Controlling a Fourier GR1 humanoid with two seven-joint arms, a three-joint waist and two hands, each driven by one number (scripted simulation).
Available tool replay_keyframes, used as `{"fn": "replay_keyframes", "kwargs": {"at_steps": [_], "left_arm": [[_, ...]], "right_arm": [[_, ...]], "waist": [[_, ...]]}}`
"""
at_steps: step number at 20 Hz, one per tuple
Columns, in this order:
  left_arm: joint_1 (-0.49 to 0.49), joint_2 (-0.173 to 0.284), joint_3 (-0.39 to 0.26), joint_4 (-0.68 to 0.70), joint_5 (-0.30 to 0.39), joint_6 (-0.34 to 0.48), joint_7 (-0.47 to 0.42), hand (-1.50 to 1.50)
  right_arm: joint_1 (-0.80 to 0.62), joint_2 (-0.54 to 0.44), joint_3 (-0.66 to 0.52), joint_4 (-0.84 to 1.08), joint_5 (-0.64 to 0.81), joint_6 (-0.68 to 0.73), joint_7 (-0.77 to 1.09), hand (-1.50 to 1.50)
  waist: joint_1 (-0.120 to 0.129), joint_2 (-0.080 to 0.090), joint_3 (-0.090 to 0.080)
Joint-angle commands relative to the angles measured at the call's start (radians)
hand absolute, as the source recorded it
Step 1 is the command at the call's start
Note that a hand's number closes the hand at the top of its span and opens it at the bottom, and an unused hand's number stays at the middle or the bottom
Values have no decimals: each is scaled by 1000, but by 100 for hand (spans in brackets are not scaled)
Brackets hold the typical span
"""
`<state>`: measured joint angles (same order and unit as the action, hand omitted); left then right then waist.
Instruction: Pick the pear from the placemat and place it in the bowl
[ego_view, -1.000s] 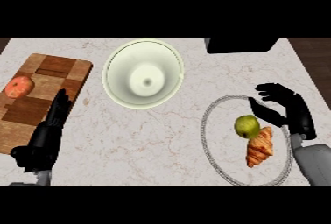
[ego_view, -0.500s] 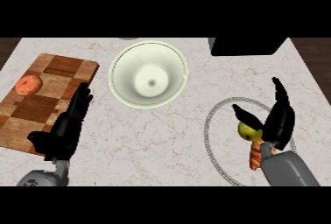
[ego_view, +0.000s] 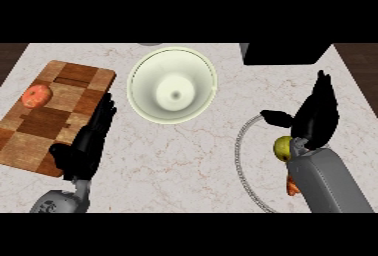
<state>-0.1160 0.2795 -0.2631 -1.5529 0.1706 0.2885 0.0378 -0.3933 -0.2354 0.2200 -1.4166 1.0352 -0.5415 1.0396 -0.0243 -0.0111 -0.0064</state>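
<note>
The yellow-green pear (ego_view: 283, 148) lies on the round grey-rimmed placemat (ego_view: 241, 150) at the right, partly hidden by my right wrist. My right hand (ego_view: 316, 117) is over the mat just beyond the pear, fingers straight and pointing away, thumb spread to the left; it is open and holds nothing. The large cream bowl (ego_view: 173, 83) stands empty at the centre back, well to the left of that hand. My left hand (ego_view: 88, 142) rests open on the counter at the lower left, fingers pointing up beside the cutting board.
A wooden checkered cutting board (ego_view: 44, 125) lies at the left with a reddish fruit (ego_view: 37, 95) on it. An orange croissant (ego_view: 293, 187) peeks out beside my right forearm on the mat. A black box (ego_view: 284, 53) stands at the back right.
My right hand has moved up and over the pear, the forearm now covering most of the mat and the croissant. The view has shifted slightly; my left hand has stayed by the board.
</note>
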Motion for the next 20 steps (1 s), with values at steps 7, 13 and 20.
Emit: {"fn": "replay_keyframes", "kwargs": {"at_steps": [7,13,20], "left_arm": [[-29,-26,4,35,-23,8,-9,0],[-73,-29,14,38,-20,-10,32,0],[-9,-48,25,53,-30,-37,-50,0]], "right_arm": [[-84,130,-93,-51,27,366,353,-150],[-36,176,-131,-81,29,450,369,-150],[86,233,-110,-235,41,443,342,-150]], "waist": [[14,7,4],[12,8,5],[19,9,6]]}}
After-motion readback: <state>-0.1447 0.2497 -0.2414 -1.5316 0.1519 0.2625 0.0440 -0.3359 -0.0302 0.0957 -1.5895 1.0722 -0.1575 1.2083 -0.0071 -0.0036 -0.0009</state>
